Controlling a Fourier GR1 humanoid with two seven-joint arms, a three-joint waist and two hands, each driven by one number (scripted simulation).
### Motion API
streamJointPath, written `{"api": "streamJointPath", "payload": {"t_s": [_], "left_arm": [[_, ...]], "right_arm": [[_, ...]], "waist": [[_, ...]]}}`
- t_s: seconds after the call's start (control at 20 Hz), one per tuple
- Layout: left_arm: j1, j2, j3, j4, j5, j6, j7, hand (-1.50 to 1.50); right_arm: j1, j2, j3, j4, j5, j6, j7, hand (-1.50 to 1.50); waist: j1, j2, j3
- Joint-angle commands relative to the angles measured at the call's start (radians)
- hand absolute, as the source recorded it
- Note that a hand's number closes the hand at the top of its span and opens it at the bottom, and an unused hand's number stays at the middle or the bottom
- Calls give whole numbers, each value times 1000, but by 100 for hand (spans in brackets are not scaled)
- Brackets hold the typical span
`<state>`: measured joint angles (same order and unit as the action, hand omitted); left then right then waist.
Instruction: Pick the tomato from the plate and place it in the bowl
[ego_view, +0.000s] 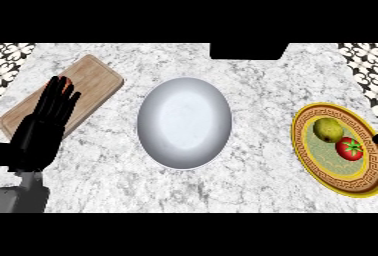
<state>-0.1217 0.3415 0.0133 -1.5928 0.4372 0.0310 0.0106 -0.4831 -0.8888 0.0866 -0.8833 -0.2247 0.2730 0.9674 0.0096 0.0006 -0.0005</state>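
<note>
We are looking steeply down at a pale marbled surface (111, 185), and we are describing it from left to right.

At the far left, our left hand (40, 127) is resting with its fingers straight and pointing up, open and holding nothing. Its fingertips are overlapping a wooden cutting board (100, 80) that is lying at an angle behind it. Something small and reddish is peeking out at the fingertips, but we cannot tell what it is.

In the middle, 1 white bowl (184, 122) is sitting with nothing inside it.

At the far right, a plate (310, 160) with a gold patterned rim is running partly past the edge of the view. It is carrying 2 things: a yellow-green fruit (328, 130), and just below and to the right of it, touching or nearly touching, the red tomato (351, 149) with its green stem cap facing up.

Our right hand is showing only a small dark tip at the far right edge, beside the tomato, so we cannot say whether it is open or closed.

As we are judging it, the reach has just begun: the tomato is sitting on the plate, well apart from the bowl, and our right hand is just coming in beside it. Finishing the reach, grasping, carrying leftward and releasing into the bowl are all remaining.
</note>
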Motion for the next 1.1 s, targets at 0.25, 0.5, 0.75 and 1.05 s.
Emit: {"api": "streamJointPath", "payload": {"t_s": [0.25,0.5,0.75,1.05], "left_arm": [[-27,-30,41,62,-39,-24,-23,0],[27,-46,41,-14,-43,-35,1,0],[27,-72,39,-94,-61,-9,70,0],[-41,-79,87,3,-69,-54,50,0]], "right_arm": [[107,63,-18,-164,115,-111,64,-150],[156,151,-8,-204,228,-206,28,-150],[159,164,-67,-171,285,-160,-27,-150],[164,229,-96,-150,344,-123,-31,-150]], "waist": [[-16,-2,0],[-8,-2,0],[-6,-1,1],[-9,-1,0]]}}
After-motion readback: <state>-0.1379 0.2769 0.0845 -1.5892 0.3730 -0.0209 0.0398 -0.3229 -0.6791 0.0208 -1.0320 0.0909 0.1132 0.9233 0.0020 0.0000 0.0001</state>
